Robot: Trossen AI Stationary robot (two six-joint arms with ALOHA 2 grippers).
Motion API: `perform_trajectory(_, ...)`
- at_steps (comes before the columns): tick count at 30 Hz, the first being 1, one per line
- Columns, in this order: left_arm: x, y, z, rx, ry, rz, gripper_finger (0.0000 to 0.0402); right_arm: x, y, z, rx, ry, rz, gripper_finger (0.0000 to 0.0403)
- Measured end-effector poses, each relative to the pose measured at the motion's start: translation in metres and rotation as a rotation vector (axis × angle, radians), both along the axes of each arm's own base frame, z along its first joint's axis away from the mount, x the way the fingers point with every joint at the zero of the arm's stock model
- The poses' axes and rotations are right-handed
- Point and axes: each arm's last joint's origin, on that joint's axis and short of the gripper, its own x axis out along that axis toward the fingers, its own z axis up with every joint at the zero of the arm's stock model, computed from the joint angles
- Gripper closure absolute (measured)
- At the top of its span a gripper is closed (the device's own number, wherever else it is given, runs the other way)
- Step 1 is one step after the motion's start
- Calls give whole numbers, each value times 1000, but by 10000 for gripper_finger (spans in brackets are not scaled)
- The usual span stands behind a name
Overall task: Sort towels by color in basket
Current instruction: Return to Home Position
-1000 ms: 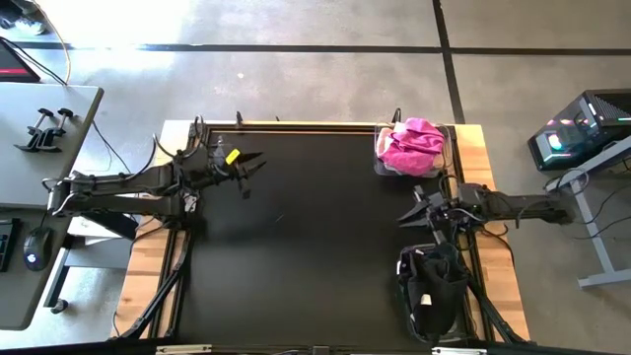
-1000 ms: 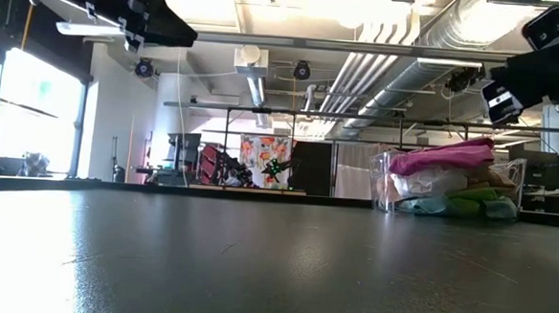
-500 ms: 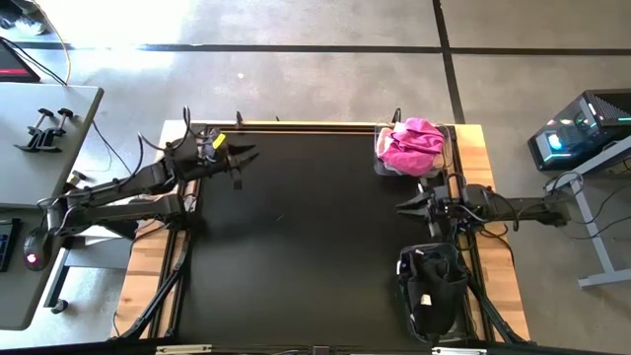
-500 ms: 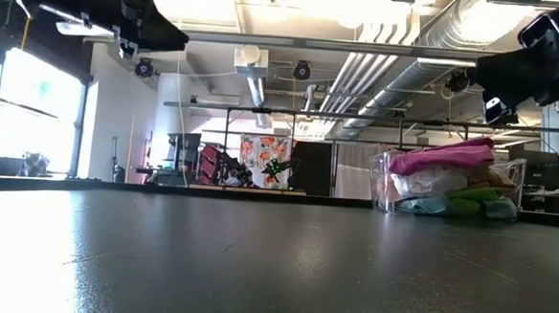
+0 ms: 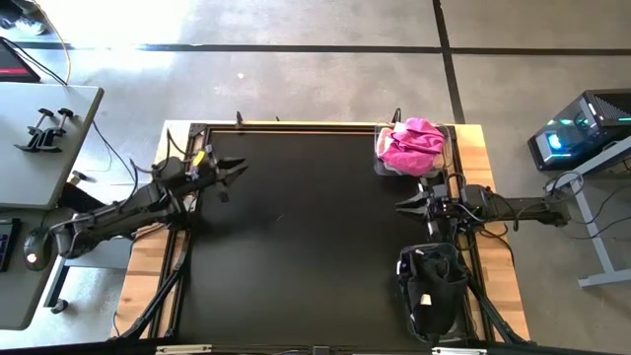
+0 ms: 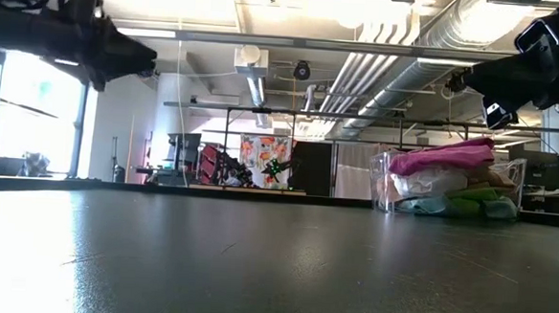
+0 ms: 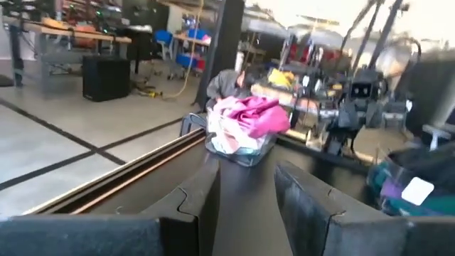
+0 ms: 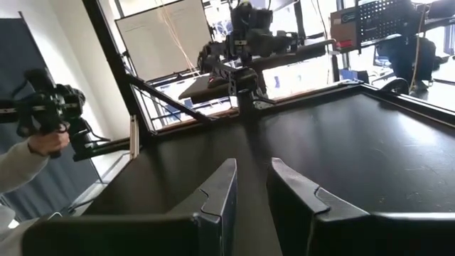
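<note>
A clear basket (image 5: 379,158) stands at the table's far right corner, heaped with towels; a magenta towel (image 5: 412,144) lies on top. The low view shows the basket (image 6: 383,186) with cream, pale blue and lime green cloths under the magenta one (image 6: 443,154). It also shows in the left wrist view (image 7: 245,122). My left gripper (image 5: 237,171) is open and empty, in the air over the table's far left part. My right gripper (image 5: 402,205) is open and empty, in the air near the right edge, just on the near side of the basket.
A dark bin (image 5: 431,291) with a white tag stands at the table's near right; the left wrist view shows teal and purple cloth in it (image 7: 398,183). The black table top (image 5: 306,247) lies between the arms. A person's hand (image 8: 39,142) holds a dark device beyond the table.
My left gripper has drawn back toward the table's left edge, first toward the far edge, then toward the near edge and lower, still open. My right gripper has shifted slightly toward the far edge. The towels have not moved.
</note>
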Motion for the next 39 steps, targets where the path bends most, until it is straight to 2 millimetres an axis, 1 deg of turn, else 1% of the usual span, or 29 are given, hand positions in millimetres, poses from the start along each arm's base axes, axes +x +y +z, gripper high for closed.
perform_trajectory(2,-3,-4,-9,-19,-56,-5,284,0,0,0,0,0,0,329)
perform_trajectory(5,-1,-14,-23,8,-171,-97,300,0,0,0,0,0,0,329)
perform_trajectory(9,1,-29,-21,98,-152,-157,341,0,0,0,0,0,0,329)
perform_trajectory(12,2,-36,-24,160,-109,-175,380,0,0,0,0,0,0,329)
perform_trajectory(14,2,-40,-26,171,-79,-180,396,0,0,0,0,0,0,329)
perform_trajectory(17,3,-42,-36,167,10,-143,397,0,0,0,0,0,0,329)
perform_trajectory(20,2,-41,-40,167,64,-100,401,0,0,0,0,0,0,329)
perform_trajectory(23,2,-41,-46,179,131,-96,398,0,0,0,0,1,0,329)
perform_trajectory(29,3,-41,-48,262,184,-103,399,0,0,0,0,1,0,329)
perform_trajectory(33,4,-41,-49,194,173,-106,397,0,0,0,0,1,1,329)
perform_trajectory(39,5,-41,-51,196,201,-111,397,0,0,0,0,1,1,329)
